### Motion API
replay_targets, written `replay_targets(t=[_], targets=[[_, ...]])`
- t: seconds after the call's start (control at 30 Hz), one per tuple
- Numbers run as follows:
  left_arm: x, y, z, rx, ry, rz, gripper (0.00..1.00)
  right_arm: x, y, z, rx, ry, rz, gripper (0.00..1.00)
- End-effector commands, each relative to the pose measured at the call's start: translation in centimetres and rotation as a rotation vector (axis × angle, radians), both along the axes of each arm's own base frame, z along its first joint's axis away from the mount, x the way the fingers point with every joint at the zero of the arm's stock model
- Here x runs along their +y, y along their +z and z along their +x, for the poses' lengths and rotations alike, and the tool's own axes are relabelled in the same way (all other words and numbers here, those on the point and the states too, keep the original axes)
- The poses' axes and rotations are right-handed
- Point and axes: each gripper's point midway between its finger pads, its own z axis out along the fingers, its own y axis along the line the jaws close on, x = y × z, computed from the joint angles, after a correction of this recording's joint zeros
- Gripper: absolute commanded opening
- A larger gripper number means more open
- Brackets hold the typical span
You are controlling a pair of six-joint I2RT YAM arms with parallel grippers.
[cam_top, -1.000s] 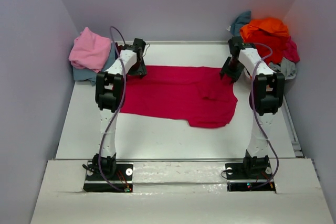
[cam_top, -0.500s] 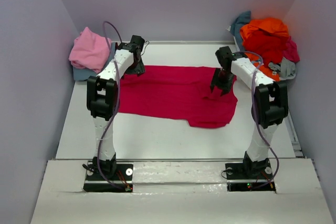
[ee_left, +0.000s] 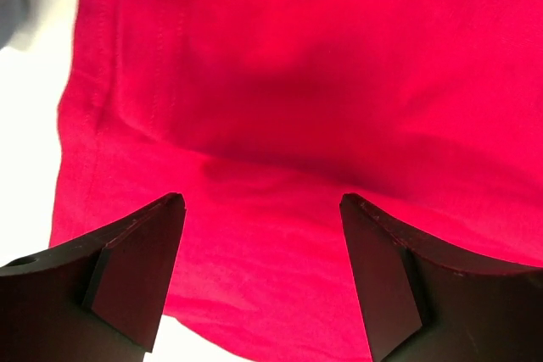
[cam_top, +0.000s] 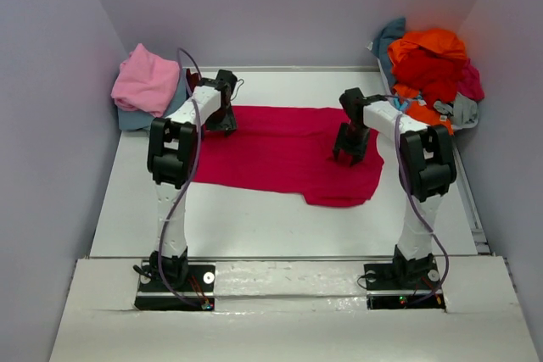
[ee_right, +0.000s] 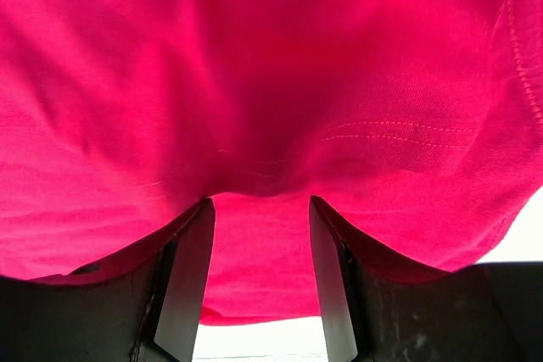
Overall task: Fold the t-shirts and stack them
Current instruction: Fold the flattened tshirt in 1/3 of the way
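A magenta-red t-shirt (cam_top: 271, 154) lies spread flat across the middle of the table. My left gripper (cam_top: 219, 119) hangs over its far left corner. In the left wrist view this gripper (ee_left: 261, 209) is wide open over the cloth (ee_left: 339, 82), close to the hem, with nothing between the fingers. My right gripper (cam_top: 349, 148) is low over the shirt's right part, beside a folded-in flap. Its jaws (ee_right: 259, 209) stand apart, tips against the red cloth (ee_right: 254, 65), and nothing is pinched between them.
A folded pink t-shirt (cam_top: 146, 79) rests on a dusty blue one (cam_top: 129, 118) at the back left. A heap of orange (cam_top: 428, 42), red (cam_top: 433, 69), teal and grey tees fills the back right corner. Bare white table (cam_top: 254, 218) shows in front of the shirt.
My right gripper has moved from the shirt's far right corner leftward and nearer, onto the cloth. The left gripper has shifted slightly at the far left corner. The shirt lies as before.
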Motion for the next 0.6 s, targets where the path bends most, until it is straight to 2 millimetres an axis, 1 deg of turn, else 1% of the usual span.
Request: replay_targets(t=[0.0, 0.1, 0.13, 0.17, 0.27, 0.3, 0.37, 0.43, 0.47, 0.5, 0.57], targets=[[-0.2, 0.3, 0.7, 0.0, -0.015, 0.003, 0.87, 0.3, -0.6, 0.4, -0.011, -0.021, 0.017, 0.54], [-0.3, -0.5, 0.8, 0.03, -0.024, 0.004, 0.87, 0.3, -1.5, 0.3, 0.009, -0.03, 0.012, 0.54], [-0.4, -0.7, 0.8, 0.034, -0.025, 0.003, 0.87, 0.8, -1.7, 0.1, 0.022, -0.033, 0.037, 0.54], [-0.4, -1.1, 0.7, 0.043, -0.027, 0.005, 0.87, 0.8, -2.1, 0.0, 0.03, -0.041, 0.036, 0.54], [-0.6, -1.3, 1.0, 0.047, -0.034, -0.001, 0.87, 0.9, -2.6, 0.1, 0.037, -0.053, 0.039, 0.55], [-0.6, -1.8, 0.9, 0.06, -0.036, 0.001, 0.87, 1.0, -2.9, 0.1, 0.045, -0.057, 0.039, 0.55], [-0.7, -1.8, 1.3, 0.062, -0.038, 0.002, 0.87, 1.0, -3.3, 0.3, 0.049, -0.064, 0.035, 0.55], [-0.7, -2.5, 1.4, 0.076, -0.041, 0.005, 0.87, 0.8, -3.5, 0.5, 0.055, -0.067, 0.022, 0.55], [-0.8, -2.3, 1.7, 0.072, -0.041, 0.003, 0.87, 0.8, -3.8, 0.6, 0.061, -0.068, 0.014, 0.55], [-0.8, -2.7, 1.7, 0.078, -0.041, 0.004, 0.87, 0.3, -3.8, 0.8, 0.06, -0.081, 0.015, 0.55], [-0.9, -2.6, 2.0, 0.073, -0.044, 0.001, 0.87, 0.0, -3.6, 1.2, 0.053, -0.094, 0.017, 0.55]])
